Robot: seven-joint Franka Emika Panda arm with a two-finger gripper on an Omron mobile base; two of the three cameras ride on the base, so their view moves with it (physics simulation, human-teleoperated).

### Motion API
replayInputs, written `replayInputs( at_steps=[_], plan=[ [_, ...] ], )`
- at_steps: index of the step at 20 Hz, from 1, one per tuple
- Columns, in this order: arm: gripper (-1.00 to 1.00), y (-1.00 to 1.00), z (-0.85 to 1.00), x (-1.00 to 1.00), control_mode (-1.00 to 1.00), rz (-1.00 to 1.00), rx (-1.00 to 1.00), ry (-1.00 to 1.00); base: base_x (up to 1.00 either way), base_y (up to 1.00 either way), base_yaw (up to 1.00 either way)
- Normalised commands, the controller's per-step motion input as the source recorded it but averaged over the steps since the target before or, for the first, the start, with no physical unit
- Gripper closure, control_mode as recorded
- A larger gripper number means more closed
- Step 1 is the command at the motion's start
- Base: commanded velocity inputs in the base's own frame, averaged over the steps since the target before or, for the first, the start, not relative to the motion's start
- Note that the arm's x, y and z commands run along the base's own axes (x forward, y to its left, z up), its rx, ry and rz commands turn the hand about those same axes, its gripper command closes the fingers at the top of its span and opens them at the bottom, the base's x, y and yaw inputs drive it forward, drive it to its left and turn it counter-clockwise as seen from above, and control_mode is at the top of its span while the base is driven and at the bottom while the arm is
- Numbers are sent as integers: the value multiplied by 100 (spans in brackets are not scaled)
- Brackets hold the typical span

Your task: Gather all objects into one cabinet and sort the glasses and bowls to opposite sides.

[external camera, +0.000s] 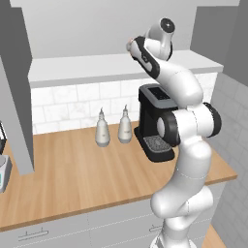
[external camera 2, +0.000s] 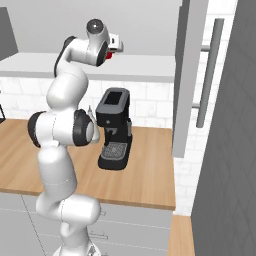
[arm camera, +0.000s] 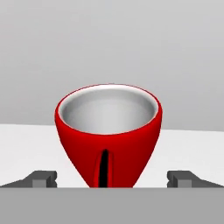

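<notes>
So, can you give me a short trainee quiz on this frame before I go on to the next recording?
1. True or false: the end effector is shut on the red cup.
2. In the left base view, what stands on the wooden counter just right of the two white bottles? A) a black coffee machine B) a toaster C) a kettle
3. Fill in: in the hand view the red cup stands ___, its mouth facing up.

Key: 1. False: the fingertips stand wide apart on either side of the cup, clear of it. 2. A. 3. upright.
</notes>
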Motion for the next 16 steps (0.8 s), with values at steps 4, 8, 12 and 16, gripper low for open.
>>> replayInputs(
  at_steps=[4,8,12,16],
  plan=[
    [-100,0,0,0,-100,0,0,0,0,0,0],
    [-100,0,0,0,-100,0,0,0,0,0,0],
    [-100,3,0,0,-100,0,-1,-1,0,0,0],
    [-100,0,0,0,-100,0,-1,-3,0,0,0]
  ],
)
